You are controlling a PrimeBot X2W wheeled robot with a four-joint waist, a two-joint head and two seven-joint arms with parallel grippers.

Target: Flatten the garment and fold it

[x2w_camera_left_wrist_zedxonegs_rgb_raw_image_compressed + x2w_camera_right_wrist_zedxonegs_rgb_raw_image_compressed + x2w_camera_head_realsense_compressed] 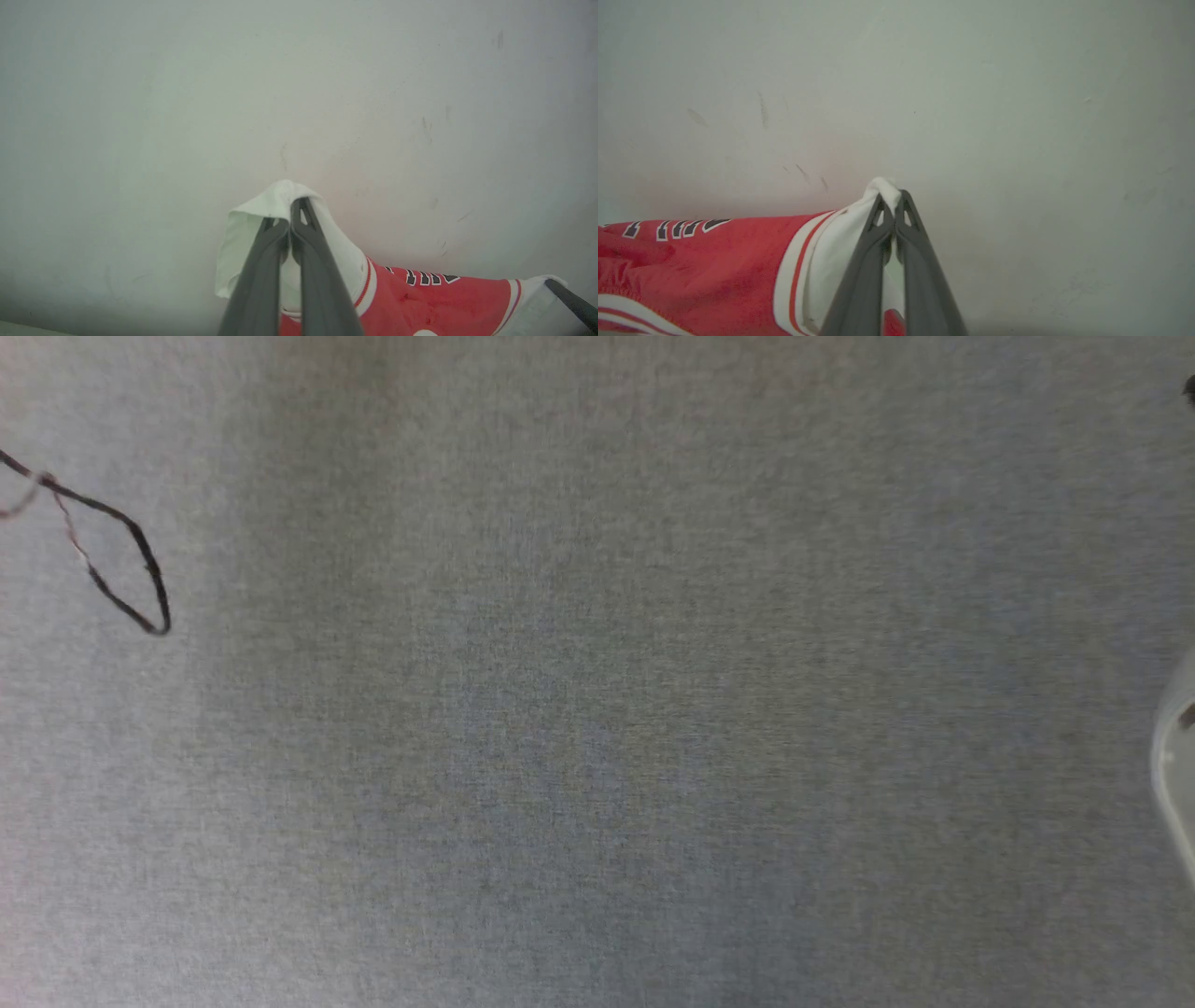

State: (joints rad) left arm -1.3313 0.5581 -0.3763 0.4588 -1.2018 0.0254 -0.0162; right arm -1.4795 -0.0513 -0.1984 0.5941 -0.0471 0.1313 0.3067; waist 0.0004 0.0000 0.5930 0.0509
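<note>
Left tool (pixel 286 212) and right tool (pixel 893 198) pinch garment (pixel 714 266) sleeves.

Black white-outlined letters (pixel 423 278) on chest of red garment (pixel 448 303): foreshortened, partly hidden by fold, not legible. No readable text.

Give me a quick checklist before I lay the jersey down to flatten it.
1. Left gripper shut on a white sleeve: ok.
2. Right gripper shut on the other sleeve: ok.
3. Garment smooth between the two grips: not ok, the red chest is creased.
4. Lettering facing the wrist cameras: ok.
5. Black cable in the head view clear of the drop spot: cannot tell.
</note>
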